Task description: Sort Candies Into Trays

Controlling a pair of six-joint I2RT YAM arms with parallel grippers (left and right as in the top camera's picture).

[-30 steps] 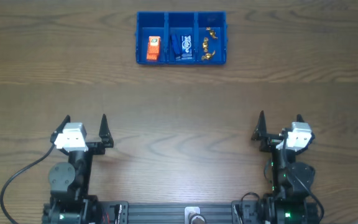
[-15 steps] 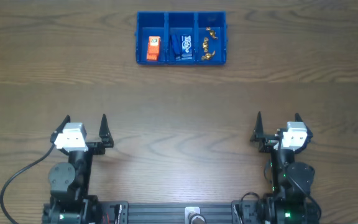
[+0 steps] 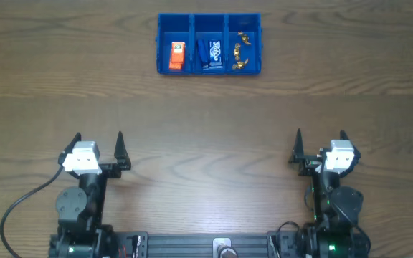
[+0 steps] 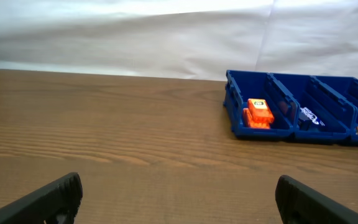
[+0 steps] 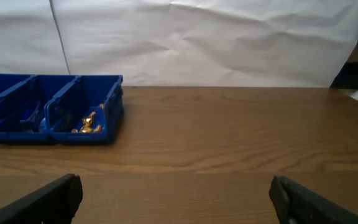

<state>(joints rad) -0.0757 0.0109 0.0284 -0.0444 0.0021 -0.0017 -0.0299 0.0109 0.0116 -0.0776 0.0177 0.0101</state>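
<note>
A blue three-compartment tray (image 3: 209, 17) stands at the far middle of the wooden table. Its left bin holds orange candies (image 3: 177, 56), the middle bin blue-wrapped candies (image 3: 210, 54), the right bin gold-wrapped candies (image 3: 240, 50). The left wrist view shows the tray (image 4: 231, 102) with the orange candies (image 4: 258, 113) far ahead; the right wrist view shows the tray (image 5: 107, 118) with the gold candies (image 5: 89, 123). My left gripper (image 3: 97, 145) sits open near the front left, holding nothing. My right gripper (image 3: 320, 145) sits open near the front right, also with nothing in it. Both are far from the tray.
Bare wooden tabletop (image 3: 206, 122) lies between the grippers and the tray. A black cable (image 3: 16, 208) curls at the front left by the left arm's base. A white backdrop (image 4: 166, 34) hangs behind the table's far edge.
The right gripper shifted very slightly to the left and back; the left arm and the candies have not moved.
</note>
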